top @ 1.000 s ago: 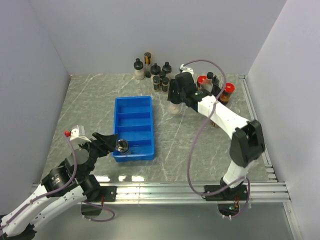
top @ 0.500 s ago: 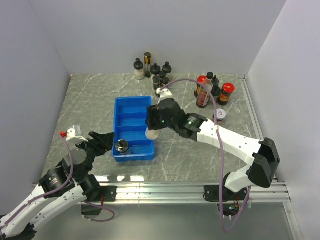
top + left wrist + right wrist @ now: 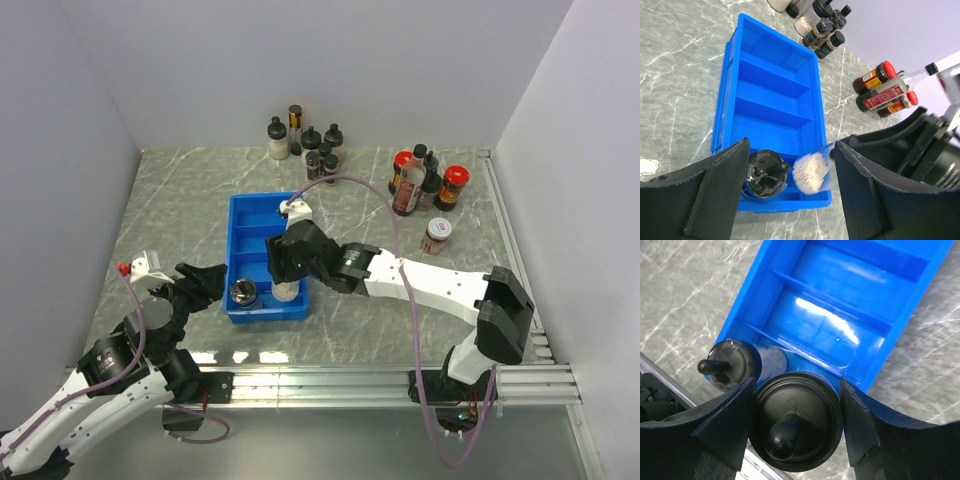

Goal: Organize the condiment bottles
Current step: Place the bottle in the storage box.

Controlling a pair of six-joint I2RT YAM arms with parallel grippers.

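While my right gripper (image 3: 796, 432) was shut tight on the small glass jar of pale stuff with a black cap (image 3: 811, 171), that jar was still above the nearest box of the blue plastic tray (image 3: 262, 215). It did not yet touch the bottom. Another black-capped glass jar (image 3: 243, 293) sat in that box. My left gripper (image 3: 205, 282) was wide open near the tray's closest end and held nothing. More small black-capped bottles (image 3: 305, 145) stood past the tray's far end, and red-capped ones (image 3: 425, 180) stood off to its far right.
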